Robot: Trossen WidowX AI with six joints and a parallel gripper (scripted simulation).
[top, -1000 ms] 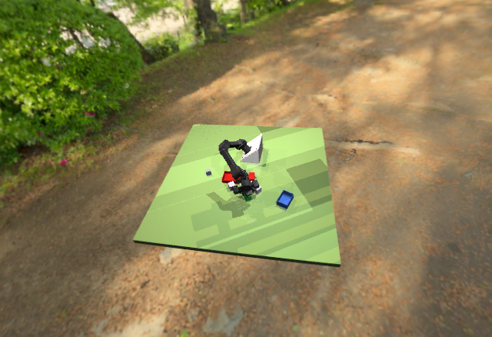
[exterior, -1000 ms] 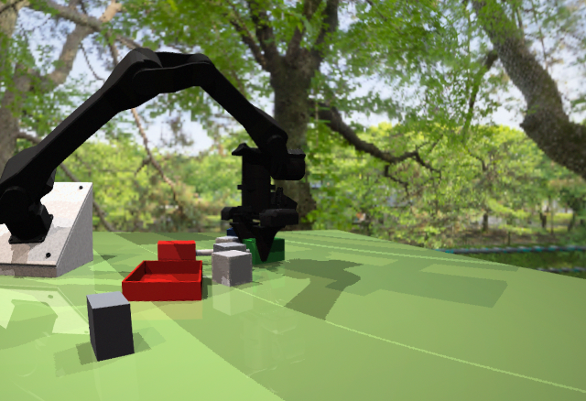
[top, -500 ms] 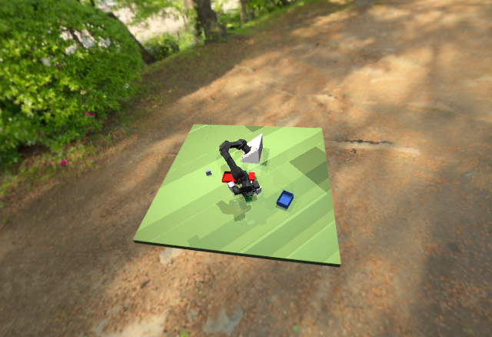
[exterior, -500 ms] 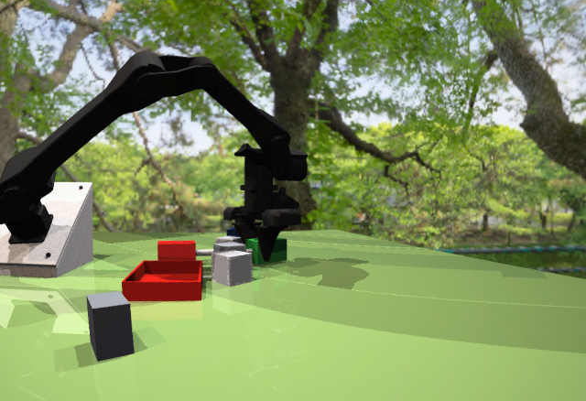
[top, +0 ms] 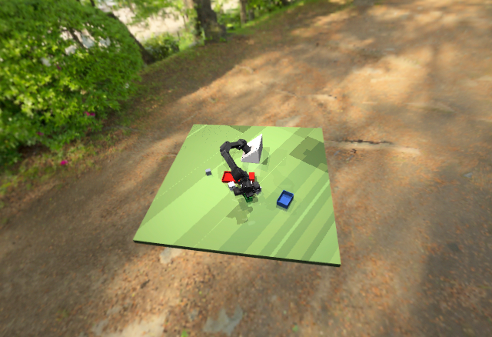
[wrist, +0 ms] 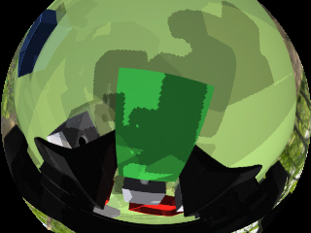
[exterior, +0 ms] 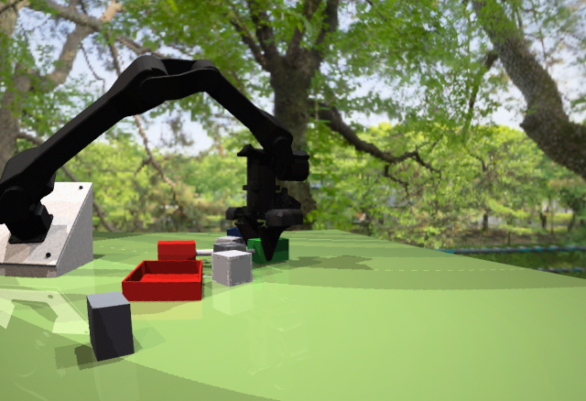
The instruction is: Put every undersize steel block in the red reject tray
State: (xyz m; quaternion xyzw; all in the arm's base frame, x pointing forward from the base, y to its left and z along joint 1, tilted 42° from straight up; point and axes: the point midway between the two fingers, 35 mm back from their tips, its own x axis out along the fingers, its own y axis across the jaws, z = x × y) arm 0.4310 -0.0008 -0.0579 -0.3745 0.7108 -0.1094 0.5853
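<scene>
1. Far left in the exterior view, the arm [top: 230,160] [exterior: 175,85] stands on a sloped white mount [top: 256,153] [exterior: 76,233].
2. A dark block [top: 207,171] [exterior: 113,328] stands alone on the table [top: 191,206] [exterior: 426,340] [wrist: 267,58].
3. Next, the red reject tray [top: 223,177] [exterior: 160,291]; the part of its inside that shows holds no block. Behind it, a red block-shaped piece [top: 251,175] [exterior: 176,250] with a pale rod.
4. A pale block [top: 231,185] [exterior: 232,267] and a bored grey block [wrist: 73,128] crowd the tool.
5. A blue tray [top: 283,206] [exterior: 233,232] [wrist: 36,41] sits behind, partly hidden.
6. The tool [top: 247,195] [exterior: 265,254] [wrist: 152,134] grips the green GO gauge [top: 248,198] [exterior: 280,250] [wrist: 162,126]; its pin seems hidden.
</scene>
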